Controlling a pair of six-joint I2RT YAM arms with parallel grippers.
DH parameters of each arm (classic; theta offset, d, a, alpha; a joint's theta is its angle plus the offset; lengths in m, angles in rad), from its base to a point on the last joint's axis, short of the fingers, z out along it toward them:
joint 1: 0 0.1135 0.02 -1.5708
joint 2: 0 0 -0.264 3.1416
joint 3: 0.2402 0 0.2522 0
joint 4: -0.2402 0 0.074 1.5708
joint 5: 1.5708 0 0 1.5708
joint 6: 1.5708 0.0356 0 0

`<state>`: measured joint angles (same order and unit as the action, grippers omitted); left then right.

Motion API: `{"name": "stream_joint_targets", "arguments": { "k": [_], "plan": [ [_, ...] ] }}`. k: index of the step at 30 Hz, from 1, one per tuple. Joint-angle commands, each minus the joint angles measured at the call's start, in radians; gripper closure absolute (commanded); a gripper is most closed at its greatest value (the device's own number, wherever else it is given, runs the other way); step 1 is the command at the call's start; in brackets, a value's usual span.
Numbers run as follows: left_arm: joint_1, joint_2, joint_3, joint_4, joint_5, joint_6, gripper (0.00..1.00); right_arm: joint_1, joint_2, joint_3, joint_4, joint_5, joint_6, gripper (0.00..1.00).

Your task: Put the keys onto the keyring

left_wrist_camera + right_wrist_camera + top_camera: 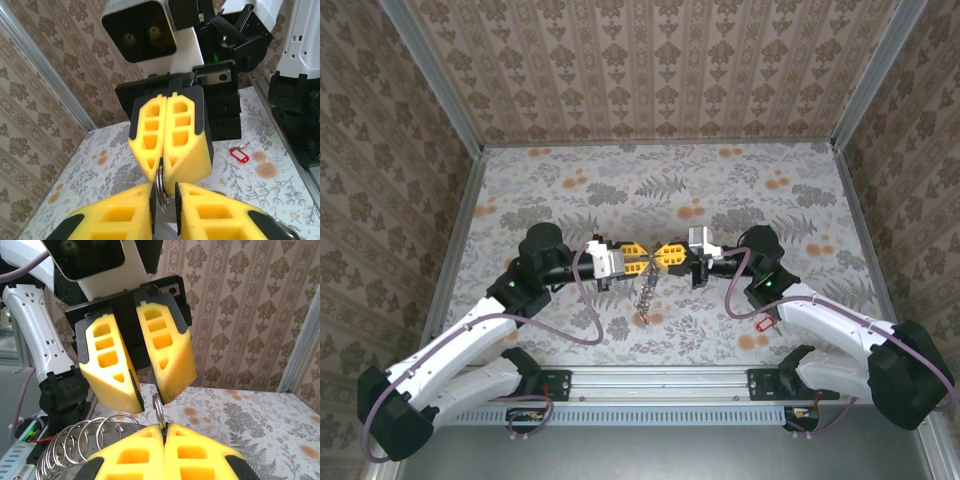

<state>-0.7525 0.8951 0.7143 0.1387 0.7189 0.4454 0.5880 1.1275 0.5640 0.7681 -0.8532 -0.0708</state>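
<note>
Starting at the near edge of the flowered table (570,180): finds one red-tagged key (763,323) lying flat right of centre, just beside the white forearm of the right arm (830,322) and well apart from both grippers. Farther in, above the middle of the table, meets the two grippers tip to tip. Shows the right gripper (163,175) with yellow fingers pressed together, pinching the rim of the keyring (158,412), a silver split ring standing upright out of the fingertips. Shows the left gripper (149,399) facing it from the left, fingers parted by a narrow gap, with the free edge of the keyring sitting inside that gap; cannot tell about contact between those pads and the metal. Just below the meeting point, shows a chain of linked rings (644,298) drooping toward the table, lowest link near or on the surface, cannot tell which. Seen from the right wrist, loops out beside the closed fingers. Past the grippers, extends as flowered surface up to the far wallpapered wall (650,70).
</note>
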Motion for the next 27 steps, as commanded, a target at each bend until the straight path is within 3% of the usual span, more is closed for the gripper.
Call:
{"name": "stream_joint_targets", "arguments": {
  "k": [1, 6, 13, 16, 22, 27],
  "plan": [
    [-0.008, 0.007, 0.028, 0.020, 0.036, 0.000, 0.81, 0.009, 0.002, 0.056, 0.054, -0.041, 0.007, 1.00],
    [-0.010, 0.012, 0.024, -0.009, 0.015, 0.022, 0.80, 0.009, -0.002, 0.066, 0.021, -0.040, -0.014, 1.00],
    [0.024, -0.065, 0.006, -0.085, -0.050, -0.020, 0.51, 0.009, -0.017, 0.074, 0.001, -0.029, -0.030, 1.00],
    [0.057, -0.096, 0.013, -0.127, -0.033, -0.041, 0.53, 0.010, -0.015, 0.084, 0.007, -0.039, -0.020, 1.00],
    [0.063, -0.031, 0.079, -0.171, 0.021, -0.020, 0.75, 0.013, -0.002, 0.096, 0.019, -0.043, -0.017, 1.00],
    [0.057, 0.004, 0.071, -0.104, 0.044, -0.042, 0.74, 0.019, 0.000, 0.100, 0.000, -0.037, -0.030, 1.00]
  ]
}}
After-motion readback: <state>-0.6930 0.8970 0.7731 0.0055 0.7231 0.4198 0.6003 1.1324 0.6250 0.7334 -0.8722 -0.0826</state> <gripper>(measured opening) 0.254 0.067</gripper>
